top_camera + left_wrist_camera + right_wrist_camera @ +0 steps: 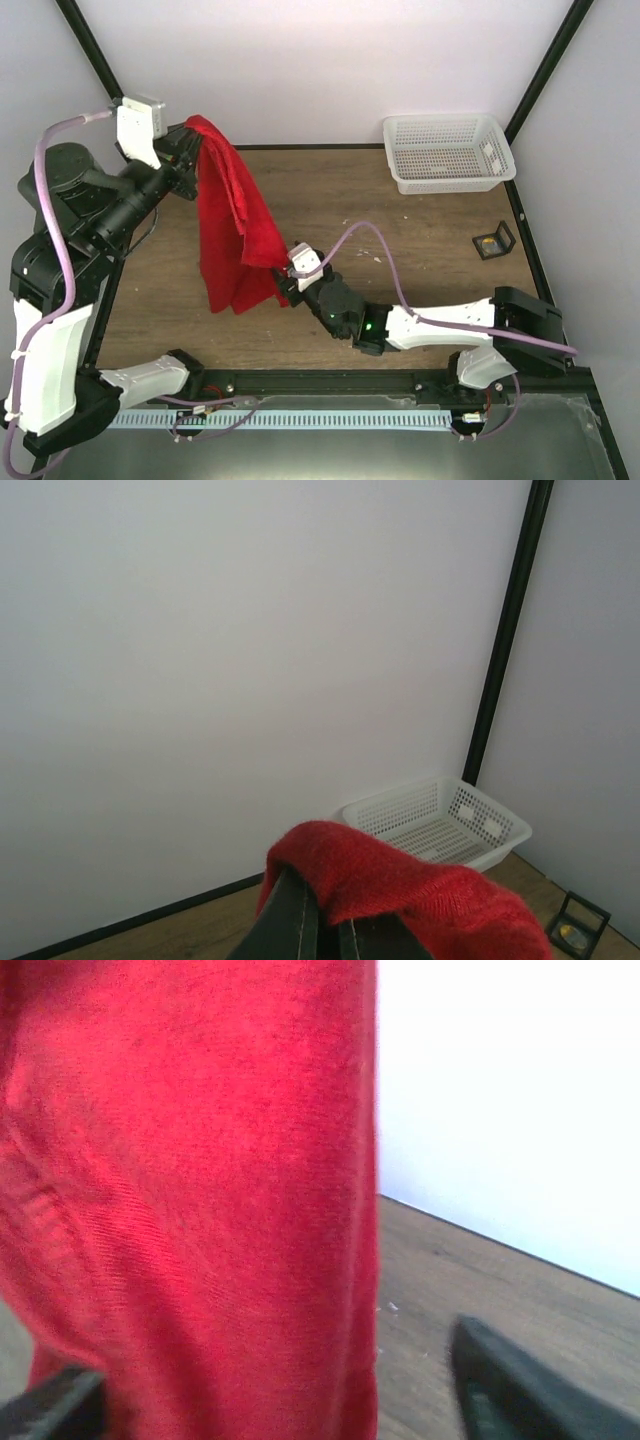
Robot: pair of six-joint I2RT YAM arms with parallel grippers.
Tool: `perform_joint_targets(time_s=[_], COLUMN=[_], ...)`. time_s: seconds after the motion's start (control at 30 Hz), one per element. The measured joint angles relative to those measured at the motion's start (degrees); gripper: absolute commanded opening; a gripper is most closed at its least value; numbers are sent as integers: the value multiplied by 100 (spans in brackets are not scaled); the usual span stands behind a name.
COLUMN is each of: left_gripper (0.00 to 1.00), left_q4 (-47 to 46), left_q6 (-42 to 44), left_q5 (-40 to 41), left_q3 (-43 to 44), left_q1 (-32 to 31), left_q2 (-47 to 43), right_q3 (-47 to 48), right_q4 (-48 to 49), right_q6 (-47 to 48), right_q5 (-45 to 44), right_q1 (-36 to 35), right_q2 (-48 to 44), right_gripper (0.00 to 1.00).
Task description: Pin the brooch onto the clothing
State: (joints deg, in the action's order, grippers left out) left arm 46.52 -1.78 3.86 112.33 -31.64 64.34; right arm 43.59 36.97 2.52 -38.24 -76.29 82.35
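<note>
1. Clamped shut on the red T-shirt (232,225) with the left gripper (190,152), upper left of the top view. Cloth bunched over the closed fingers (300,935) at the bottom of the left wrist view.
2. Hanging from that pinch down to left of centre in the top view. Lower hem either clear of the table (400,240) or brushing it; cannot tell which.
3. Right gripper (288,272) at the shirt's lower right edge, near centre of the top view. Jaws spread wide with red cloth in the gap, nothing clamped. Bare space between the cloth edge and the finger (520,1390) at the lower right of the right wrist view.
4. No brooch (489,241) in either claw. Probably the small round speck inside the black wire-frame stand (493,242), right side of the top view, well apart from the shirt. Too small to confirm.
5. White mesh basket (448,150) at upper right, not involved.
6. Progress, as a judgement: early.
   - Done: shirt held up off the table and presented.
   - Left: secure a second hold on the fabric, fetch the brooch from the right side, pin it on.
   - No pinning visible yet.
</note>
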Motion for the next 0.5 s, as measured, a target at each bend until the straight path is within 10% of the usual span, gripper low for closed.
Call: perform_joint_targets(time_s=[0.17, 0.5], left_gripper=[0, 0], left_q4=[33, -92], left_q6=[46, 221], left_q5=[127, -44], left_q3=[-122, -660], left_q1=[0, 0], left_q2=[-299, -1910], right_q3=[20, 1526], right_q4=[28, -2323], right_q6=[525, 1451], right_q5=[-122, 1467], right_q1=[162, 448], right_q2=[-243, -2776], right_gripper=[2, 1])
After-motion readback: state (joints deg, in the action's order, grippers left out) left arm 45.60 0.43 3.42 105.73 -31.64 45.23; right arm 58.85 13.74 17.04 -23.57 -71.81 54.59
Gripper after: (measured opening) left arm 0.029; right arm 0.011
